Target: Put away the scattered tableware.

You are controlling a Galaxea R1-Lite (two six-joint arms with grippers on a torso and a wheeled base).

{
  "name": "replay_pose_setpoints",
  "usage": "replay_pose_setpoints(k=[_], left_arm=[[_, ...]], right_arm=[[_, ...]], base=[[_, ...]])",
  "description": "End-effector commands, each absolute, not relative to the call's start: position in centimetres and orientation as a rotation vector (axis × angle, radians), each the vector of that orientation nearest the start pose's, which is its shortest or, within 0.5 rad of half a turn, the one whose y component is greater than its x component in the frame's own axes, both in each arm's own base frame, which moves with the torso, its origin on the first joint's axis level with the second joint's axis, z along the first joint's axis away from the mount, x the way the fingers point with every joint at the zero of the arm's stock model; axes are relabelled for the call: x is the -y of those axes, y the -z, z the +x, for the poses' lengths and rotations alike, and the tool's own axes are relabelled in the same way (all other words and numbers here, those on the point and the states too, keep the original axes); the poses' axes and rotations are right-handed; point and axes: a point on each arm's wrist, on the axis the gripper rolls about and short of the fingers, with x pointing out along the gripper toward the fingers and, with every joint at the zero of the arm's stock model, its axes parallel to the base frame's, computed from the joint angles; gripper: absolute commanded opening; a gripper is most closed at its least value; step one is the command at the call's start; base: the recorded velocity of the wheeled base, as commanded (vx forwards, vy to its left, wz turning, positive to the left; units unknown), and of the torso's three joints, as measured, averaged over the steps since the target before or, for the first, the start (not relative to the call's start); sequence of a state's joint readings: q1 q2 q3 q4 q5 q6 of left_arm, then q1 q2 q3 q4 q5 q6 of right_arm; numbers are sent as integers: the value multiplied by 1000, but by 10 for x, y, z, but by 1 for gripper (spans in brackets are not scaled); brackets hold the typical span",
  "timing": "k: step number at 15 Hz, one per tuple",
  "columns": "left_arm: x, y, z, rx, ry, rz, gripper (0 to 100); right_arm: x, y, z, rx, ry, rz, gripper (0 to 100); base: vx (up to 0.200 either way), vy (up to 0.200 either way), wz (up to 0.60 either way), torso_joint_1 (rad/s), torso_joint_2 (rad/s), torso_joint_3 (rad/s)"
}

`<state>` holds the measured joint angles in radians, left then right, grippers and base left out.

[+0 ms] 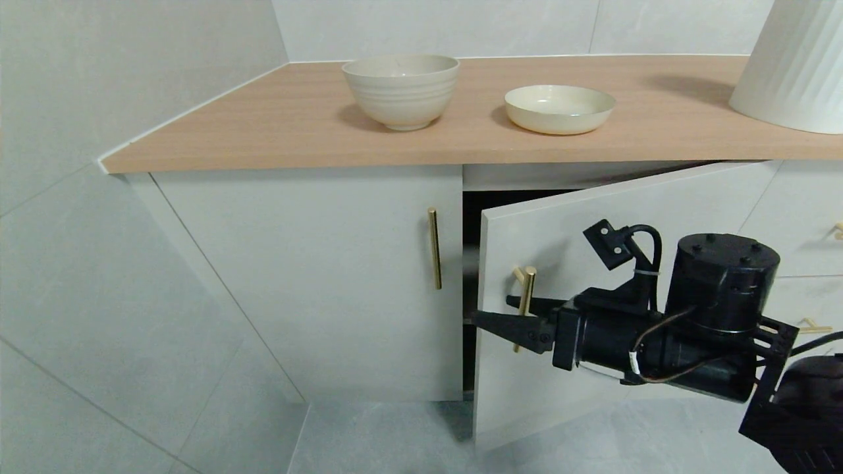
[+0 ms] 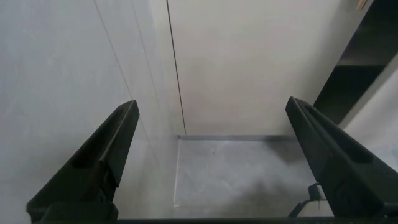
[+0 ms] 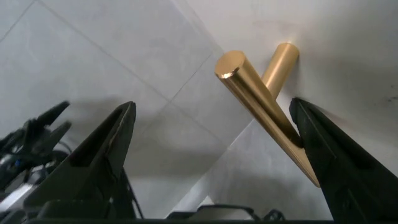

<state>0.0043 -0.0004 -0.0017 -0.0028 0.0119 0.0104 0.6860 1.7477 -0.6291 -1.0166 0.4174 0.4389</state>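
Observation:
A deep ribbed cream bowl (image 1: 400, 89) and a shallow cream dish (image 1: 560, 107) stand side by side on the wooden countertop (image 1: 263, 131). Below them a white cabinet door (image 1: 579, 217) hangs partly open. My right gripper (image 1: 492, 311) is open at that door's brass handle (image 1: 525, 296), one finger on each side of the bar. From the right wrist, the handle (image 3: 261, 106) runs between the spread fingers of the gripper (image 3: 211, 106), close to one of them. My left gripper (image 2: 211, 104) is open and holds nothing, low over the grey floor (image 2: 236, 168) in front of the cabinet.
The neighbouring door (image 1: 316, 276) is closed, its brass handle (image 1: 434, 248) upright. A dark gap (image 1: 471, 224) shows the cabinet's inside. A large white ribbed vessel (image 1: 797, 66) stands at the counter's right end. Tiled walls close in the left side and the back.

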Motion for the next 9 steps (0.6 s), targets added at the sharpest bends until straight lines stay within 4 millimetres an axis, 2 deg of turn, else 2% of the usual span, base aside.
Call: replay_pose_setpoints(k=[1, 4, 5, 6, 7, 8, 9], left_arm=[[0, -76, -23, 5, -17, 11, 100], [0, -77, -23, 12, -18, 1, 100], [0, -83, -25, 32, -14, 0, 100], [0, -100, -30, 64, 12, -6, 100], [1, -127, -33, 43, 96, -33, 100], [2, -152, -30, -12, 153, -54, 100], [3, -166, -24, -54, 186, -58, 100]], right_arm=[[-194, -155, 210, -382, -1082, 373, 100], [-189, -147, 202, -362, -1092, 372, 100], [-188, -145, 199, -356, -1098, 374, 100], [-186, -140, 194, -368, -1103, 370, 100], [-186, -138, 191, -370, -1111, 369, 100], [-186, -137, 190, -371, -1114, 368, 100], [-187, -138, 190, -366, -1115, 369, 100]], base=[[0, 0, 0, 0, 0, 0], [0, 0, 0, 0, 0, 0], [0, 0, 0, 0, 0, 0], [0, 0, 0, 0, 0, 0], [0, 0, 0, 0, 0, 0], [0, 0, 0, 0, 0, 0], [0, 0, 0, 0, 0, 0]])
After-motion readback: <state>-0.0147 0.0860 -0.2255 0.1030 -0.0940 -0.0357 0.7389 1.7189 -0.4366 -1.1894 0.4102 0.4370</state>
